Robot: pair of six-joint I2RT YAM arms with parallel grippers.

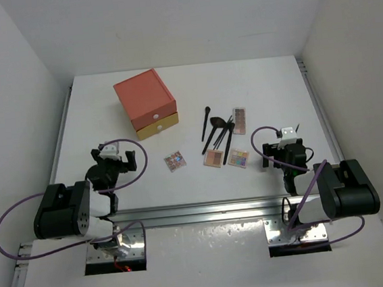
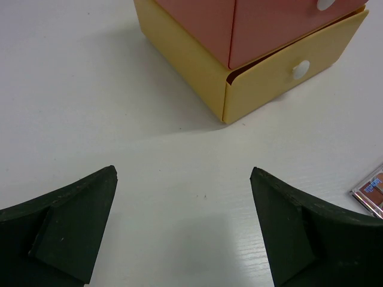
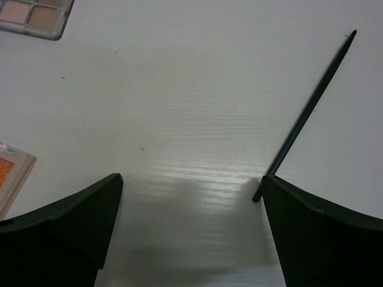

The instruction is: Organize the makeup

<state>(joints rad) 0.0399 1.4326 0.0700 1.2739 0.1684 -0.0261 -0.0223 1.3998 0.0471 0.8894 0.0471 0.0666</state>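
Several thin black brushes (image 1: 216, 131) lie crossed mid-table. A long palette (image 1: 239, 120) lies to their right. A pinkish palette (image 1: 213, 157) and two multicoloured palettes (image 1: 238, 158) (image 1: 175, 161) lie nearer. One thin brush (image 3: 311, 107) lies apart, its end beside my right gripper's right finger. My right gripper (image 1: 284, 149) (image 3: 192, 177) is open and empty over bare table. Palette corners (image 3: 33, 15) (image 3: 9, 173) show at its left. My left gripper (image 1: 115, 157) (image 2: 184, 170) is open and empty, facing the drawer box. A palette corner (image 2: 371, 191) shows at its right.
The orange box (image 1: 145, 104) (image 2: 239, 36) stands at the back left of the table. Its yellow lower drawer (image 2: 281, 78) sits slightly ajar. White walls close in the table on three sides. A metal rail (image 1: 198, 214) runs along the near edge.
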